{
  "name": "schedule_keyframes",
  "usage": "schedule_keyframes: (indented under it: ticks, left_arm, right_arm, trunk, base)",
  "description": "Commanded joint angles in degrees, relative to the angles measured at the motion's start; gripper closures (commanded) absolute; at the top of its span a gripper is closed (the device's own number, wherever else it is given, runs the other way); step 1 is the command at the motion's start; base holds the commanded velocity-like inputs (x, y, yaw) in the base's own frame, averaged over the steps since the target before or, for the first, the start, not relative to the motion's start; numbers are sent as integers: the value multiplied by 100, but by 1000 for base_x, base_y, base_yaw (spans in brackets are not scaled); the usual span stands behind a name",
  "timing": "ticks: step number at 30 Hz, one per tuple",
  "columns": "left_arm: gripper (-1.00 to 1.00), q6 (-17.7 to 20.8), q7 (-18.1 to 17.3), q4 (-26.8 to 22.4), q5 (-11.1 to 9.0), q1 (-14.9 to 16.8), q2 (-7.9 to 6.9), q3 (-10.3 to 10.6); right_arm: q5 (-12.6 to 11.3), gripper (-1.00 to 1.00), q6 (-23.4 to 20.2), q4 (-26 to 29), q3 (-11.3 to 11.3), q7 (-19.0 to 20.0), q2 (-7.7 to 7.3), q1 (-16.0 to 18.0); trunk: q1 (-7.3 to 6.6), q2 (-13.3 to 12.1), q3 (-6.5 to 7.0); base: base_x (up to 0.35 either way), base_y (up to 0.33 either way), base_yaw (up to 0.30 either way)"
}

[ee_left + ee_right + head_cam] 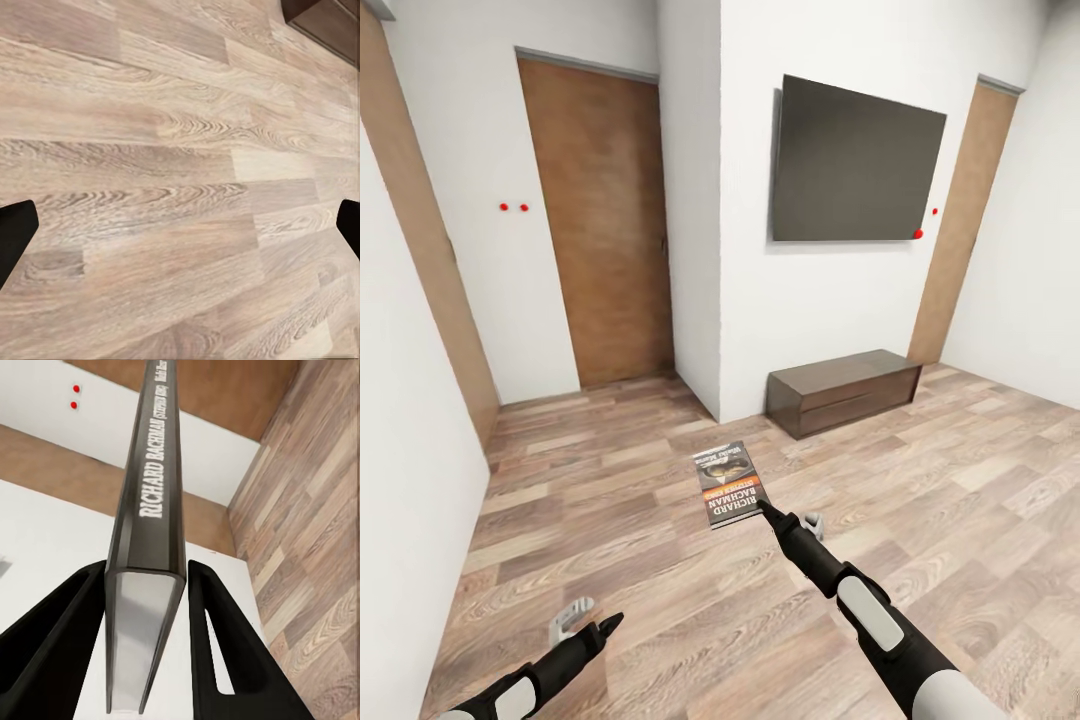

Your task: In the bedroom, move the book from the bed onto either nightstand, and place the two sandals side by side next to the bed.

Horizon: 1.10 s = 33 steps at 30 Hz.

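The book (727,484), a thin dark paperback with an orange band and "RICHARD BACHMAN" in white, hangs in the air above the wood floor in the head view. My right gripper (765,508) is shut on its near edge. In the right wrist view the book's spine (154,502) runs away from the camera, clamped between the two black fingers (56,637). My left gripper (605,627) is low at the head view's bottom left, open; its fingertips (15,236) stand wide apart over bare floor in the left wrist view. The bed, nightstand and sandals are out of view.
Ahead is a white wall with a dark TV screen (855,163) and a low dark-brown cabinet (845,390) under it. Brown doors stand at left (600,220) and far right (965,225). A white wall corner (695,250) juts between them. A white wall (405,480) is close on my left.
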<state>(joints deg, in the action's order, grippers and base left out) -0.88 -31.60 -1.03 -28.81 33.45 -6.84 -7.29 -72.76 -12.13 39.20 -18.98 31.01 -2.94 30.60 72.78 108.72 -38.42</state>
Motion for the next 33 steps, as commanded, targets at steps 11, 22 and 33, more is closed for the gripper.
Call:
schedule_keyframes:
  ticks: [11, 22, 33]
  left_arm:
    - [-100, -9, -22, 6, 33, 3, -2, -46]
    - [-100, -9, -22, 6, 33, 3, -2, -45]
    - [-100, -9, -22, 6, 33, 3, -22, -60]
  right_arm:
    - [-72, 100, -26, 0, -18, 9, -4, 8]
    - [-73, 100, -26, 0, -18, 10, -4, 8]
    - [-76, 100, -26, 0, -18, 10, -4, 8]
  trunk:
    - [0, 3, -6]
    - [0, 3, -6]
    - [0, 3, -6]
  base:
    - [128, 0, -225]
    - [129, 0, -223]
    - [130, 0, -218]
